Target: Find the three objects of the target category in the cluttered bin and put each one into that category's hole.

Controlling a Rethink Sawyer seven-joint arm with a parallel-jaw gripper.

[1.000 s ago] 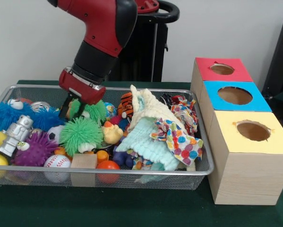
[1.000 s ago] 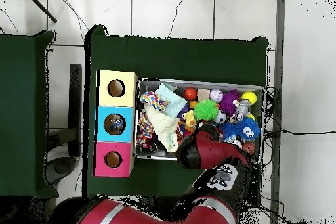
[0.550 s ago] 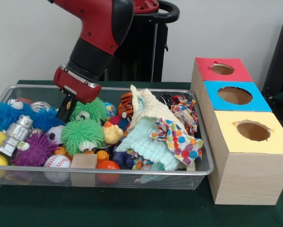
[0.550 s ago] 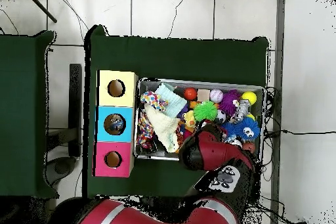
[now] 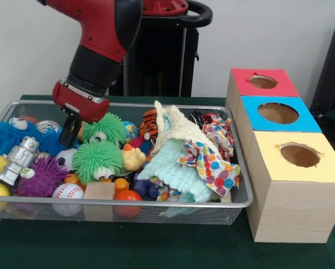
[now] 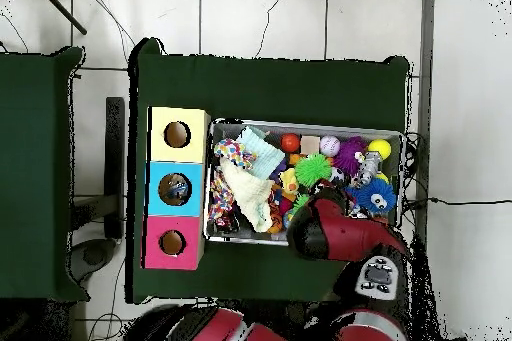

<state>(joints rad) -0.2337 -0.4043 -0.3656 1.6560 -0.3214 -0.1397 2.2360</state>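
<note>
A wire mesh bin (image 5: 173, 210) holds a heap of toys and cloths. My gripper (image 5: 72, 133) hangs low over the bin's back left, between a blue fuzzy toy (image 5: 13, 137) and two green spiky balls (image 5: 106, 130) (image 5: 97, 158). Nothing shows in its grasp. In the overhead view the red arm (image 6: 325, 227) covers the gripper. Nearby lie a silver robot figure (image 5: 19, 159), a purple spiky ball (image 5: 41, 178), a baseball (image 5: 66, 193), a wooden block (image 5: 99, 190), a rubber duck (image 5: 133, 158) and a tiger plush (image 5: 149, 124).
Three boxes with round holes stand in a row right of the bin: red (image 5: 263, 82), blue (image 5: 278, 114), yellow (image 5: 299, 155). A cream cloth (image 5: 176, 131), a mint cloth (image 5: 176, 171) and a dotted cloth (image 5: 212, 165) pile up at the bin's right end.
The arm has swung left in the front view and risen slightly, from above the green spiky balls toward the blue fuzzy toy. The toys have not shifted.
</note>
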